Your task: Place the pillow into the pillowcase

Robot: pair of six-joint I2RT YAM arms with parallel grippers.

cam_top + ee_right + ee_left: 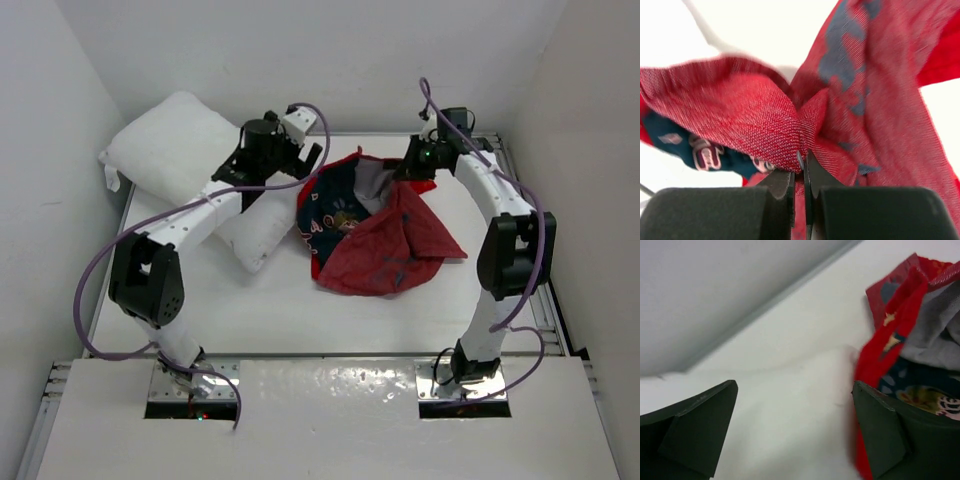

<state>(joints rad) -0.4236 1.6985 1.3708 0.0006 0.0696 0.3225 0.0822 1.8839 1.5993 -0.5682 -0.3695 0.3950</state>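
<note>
Right wrist view only: a fold of the bright red printed fabric pillowcase (740, 115) is pinched in the clenched right end effector (801, 167). Left wrist view: the left end effector (795, 390) is spread wide, released, beside the case's grey-lined mouth. Overhead: the plump white rectangular pillow (170, 150) is seen on the white tabletop (300, 320), left of the case and outside it.

The near half of the counter (300, 315) lies bare, a wide way in between the arm bases. The pillow (165, 150) fills the far left corner against the left wall (50, 120), and the crumpled pillowcase (390, 250) blocks the far middle. The narrow gap between them is taken by the wide-spread left tool (795, 390), with red cloth just beside one finger.
</note>
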